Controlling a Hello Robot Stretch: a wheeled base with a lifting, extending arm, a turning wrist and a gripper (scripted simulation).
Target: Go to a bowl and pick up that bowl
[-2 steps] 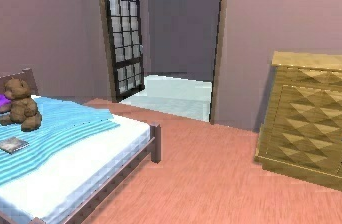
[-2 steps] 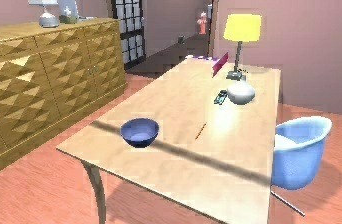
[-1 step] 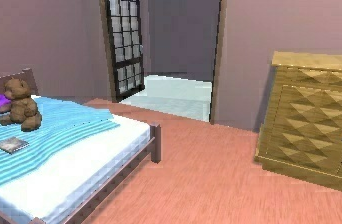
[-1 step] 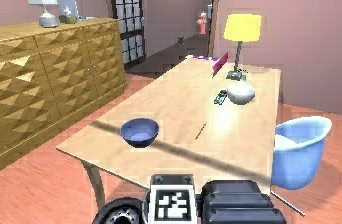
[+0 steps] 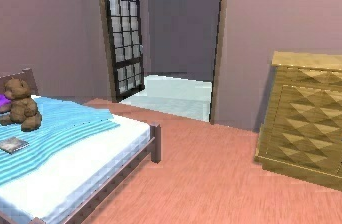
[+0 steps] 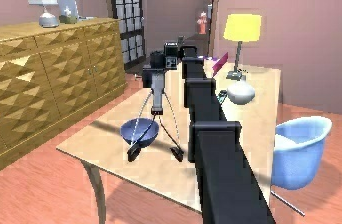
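Arm (image 6: 215, 135) extends over table (image 6: 114, 158), fingers (image 6: 135, 150) near bowl (image 6: 141, 129).

One bowl (image 6: 139, 130), one lamp (image 6: 241, 40), one chair (image 6: 301, 150), one bed (image 5: 69, 148)

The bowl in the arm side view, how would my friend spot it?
Find the light wooden table beside the golden dresser. The bowl sits near the table edge that faces that dresser. It is shallow and blue, unlike the white rounded piece and yellow-shaded lamp at the far end.
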